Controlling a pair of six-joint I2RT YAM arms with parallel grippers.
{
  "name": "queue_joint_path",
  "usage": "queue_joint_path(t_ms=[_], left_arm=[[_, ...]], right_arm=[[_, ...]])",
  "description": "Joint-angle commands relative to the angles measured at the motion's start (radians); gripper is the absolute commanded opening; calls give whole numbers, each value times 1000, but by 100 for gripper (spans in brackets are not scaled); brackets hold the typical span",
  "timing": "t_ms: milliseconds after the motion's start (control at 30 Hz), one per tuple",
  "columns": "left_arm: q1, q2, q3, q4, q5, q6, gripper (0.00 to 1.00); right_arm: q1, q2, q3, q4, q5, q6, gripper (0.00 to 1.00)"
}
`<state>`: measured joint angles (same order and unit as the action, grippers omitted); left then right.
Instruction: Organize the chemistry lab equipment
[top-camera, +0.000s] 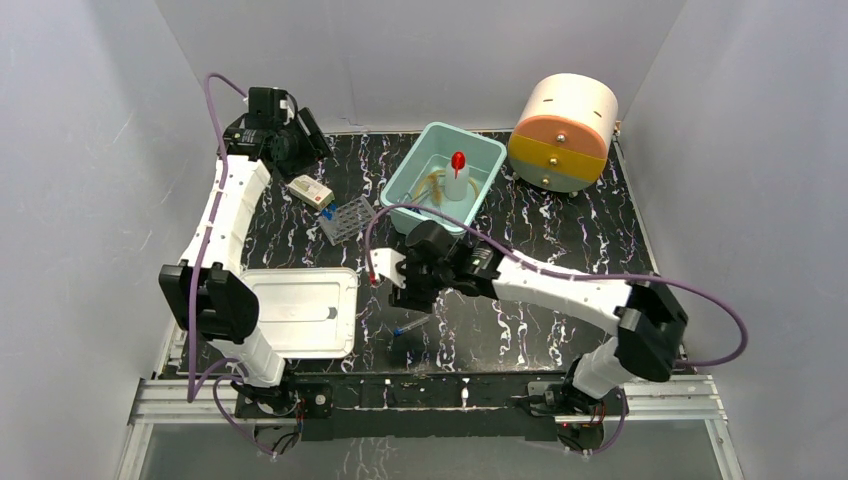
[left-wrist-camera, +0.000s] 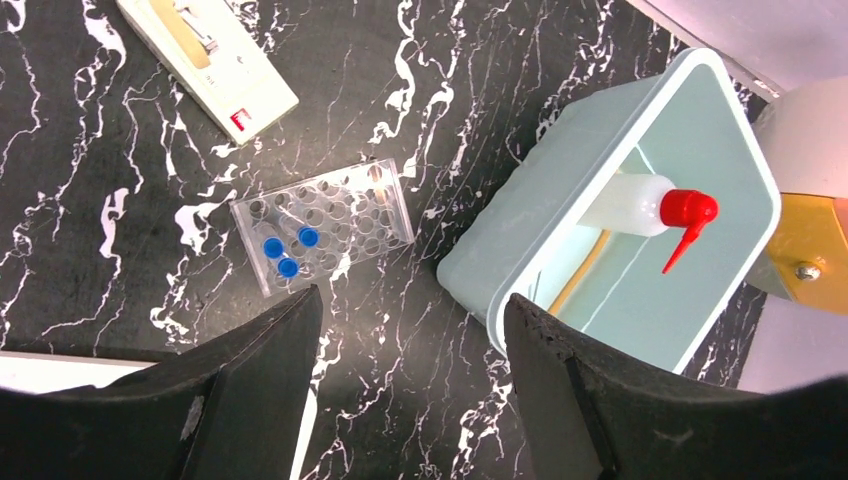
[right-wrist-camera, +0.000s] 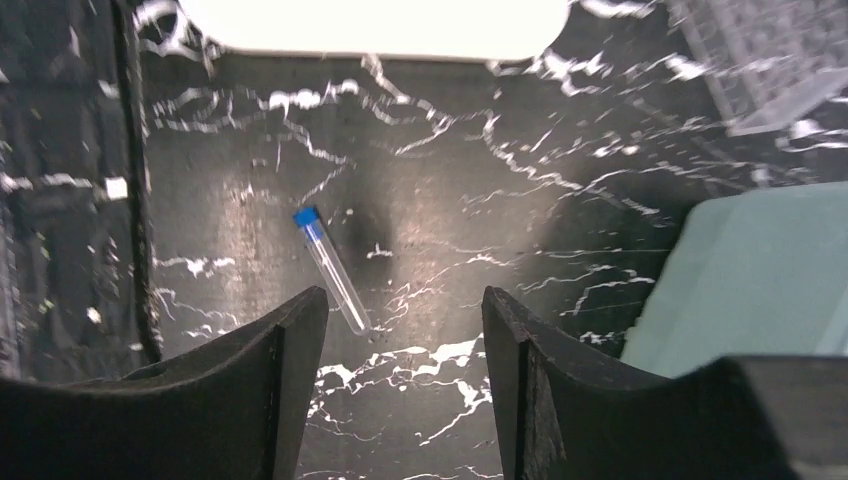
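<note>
The left gripper (left-wrist-camera: 412, 300) hangs above the marbled table (left-wrist-camera: 120, 230) with its jaws apart and nothing between them. It looks down on the grey tube rack (left-wrist-camera: 325, 225), which stands upright between a flat white box (left-wrist-camera: 205, 60) and the teal bin (left-wrist-camera: 560, 190). Three thin blue-capped tubes (left-wrist-camera: 288, 266) sit clustered in holes at one end of the rack, a sensible home for things that roll, and most of the other holes are bare. The bin gathers the bulkier pieces: the clear red-nozzled wash bottle (left-wrist-camera: 645, 205) stands inside it, and a tan length beside it is probably the rubber tubing (left-wrist-camera: 580, 272), though only a strip shows past the wall. The right gripper (right-wrist-camera: 405, 298) is likewise spread wide and empty, poised low over a lone tube (right-wrist-camera: 330, 268) that lies flat on the table near the white tray (top-camera: 300, 312). This tube is closer to one finger than the other rather than squarely between them. That open stance over a loose tube reads as the set-up for a pick, after a small sideways correction, so the tube can join the others in the rack.
</note>
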<state>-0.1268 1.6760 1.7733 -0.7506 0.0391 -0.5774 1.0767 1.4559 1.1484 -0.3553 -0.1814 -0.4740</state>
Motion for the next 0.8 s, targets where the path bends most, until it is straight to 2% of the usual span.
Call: queue_joint_path(t_ms=[0, 333, 467, 567, 767], left_arm=[[-4, -38, -14, 23, 68, -15, 66], [-4, -21, -20, 28, 99, -18, 66], [-4, -18, -28, 28, 103, -16, 66], [-4, -16, -27, 27, 108, -14, 66], [-4, -16, -35, 26, 106, -10, 66]], right_arm=[[5, 95, 19, -101, -28, -110, 66], [5, 240, -29, -43, -45, -98, 64], [5, 289, -26, -10, -55, -69, 59], [5, 310, -20, -5, -79, -61, 56], [5, 318, -54, 24, -63, -70, 55]])
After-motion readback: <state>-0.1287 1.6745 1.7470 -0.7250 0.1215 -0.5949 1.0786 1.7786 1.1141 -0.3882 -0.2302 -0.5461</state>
